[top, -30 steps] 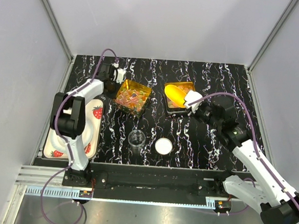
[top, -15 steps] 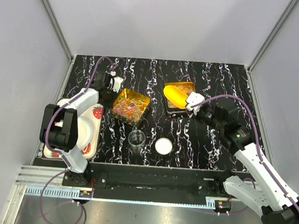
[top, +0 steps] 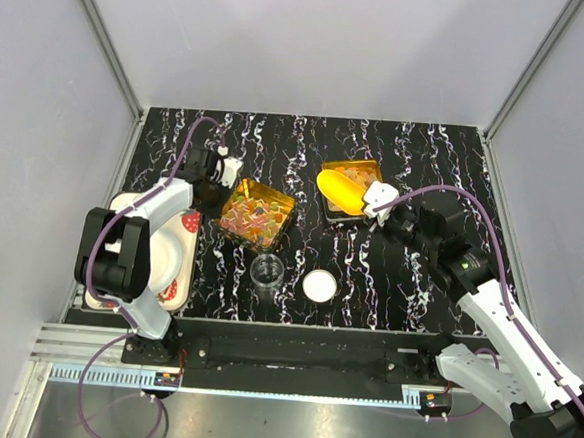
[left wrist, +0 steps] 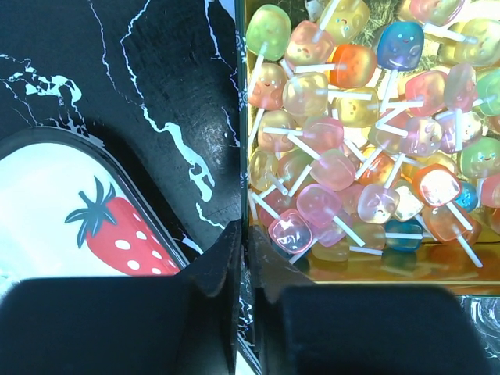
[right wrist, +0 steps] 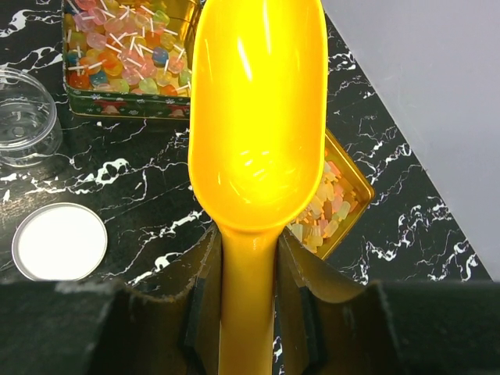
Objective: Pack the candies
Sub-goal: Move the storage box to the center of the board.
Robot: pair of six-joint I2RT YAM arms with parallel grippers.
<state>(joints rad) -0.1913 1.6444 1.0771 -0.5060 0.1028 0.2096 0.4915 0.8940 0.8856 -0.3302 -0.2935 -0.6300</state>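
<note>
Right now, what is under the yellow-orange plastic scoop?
A square gold tin of pale candies, showing past the yellow-orange plastic scoop's right edge. The bowl hides the rest of that tin.

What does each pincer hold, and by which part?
The right pincer holds the yellow scoop by its handle; the left pincer grips the candy tin by its side wall.

This is a robotics lab test cell, not a home or shop. Plain pale panel walls point(top: 314, 40) set in aluminium posts point(top: 104, 40) close in the space beyond and to either side of the fingers point(left wrist: 211, 273). Beneath the fingers lies a black marble-patterned tabletop point(top: 427, 148). Behind them, two arm bases are bolted to a black rail point(top: 302, 355) beside a slotted metal profile point(top: 260, 385). Purple cables point(top: 445, 186) run loose along the arms.
</note>
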